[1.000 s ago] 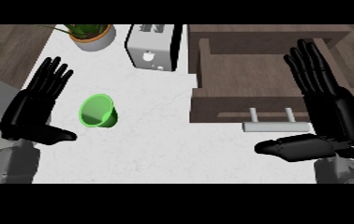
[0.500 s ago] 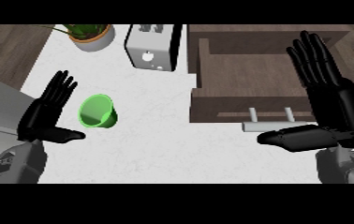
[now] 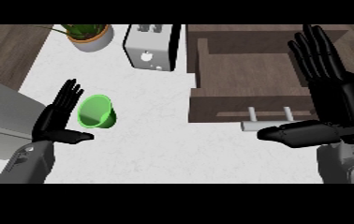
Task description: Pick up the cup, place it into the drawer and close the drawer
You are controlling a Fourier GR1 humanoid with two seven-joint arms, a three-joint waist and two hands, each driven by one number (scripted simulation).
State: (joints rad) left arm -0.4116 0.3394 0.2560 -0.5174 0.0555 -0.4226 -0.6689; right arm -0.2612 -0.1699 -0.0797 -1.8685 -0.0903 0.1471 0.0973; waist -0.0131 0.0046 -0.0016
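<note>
A white counter [image 3: 159, 138] carries a toaster [image 3: 149, 47] and a potted plant [image 3: 90, 34].

White counter [image 3: 159, 138]: green cup [image 3: 96, 112] standing upright, toaster [image 3: 149, 47] & potted plant [image 3: 90, 34] at back.

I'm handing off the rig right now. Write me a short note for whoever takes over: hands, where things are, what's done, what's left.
Left hand: open, fingers straight, right beside the green cup, not holding it.
Right hand: open, holding nothing, over the right edge of the drawer.
Cup stands upright on the white counter. Drawer is pulled open, its handle toward the robot.
Done: nothing yet.
Left: grasp cup, place it in drawer, close drawer.
</note>
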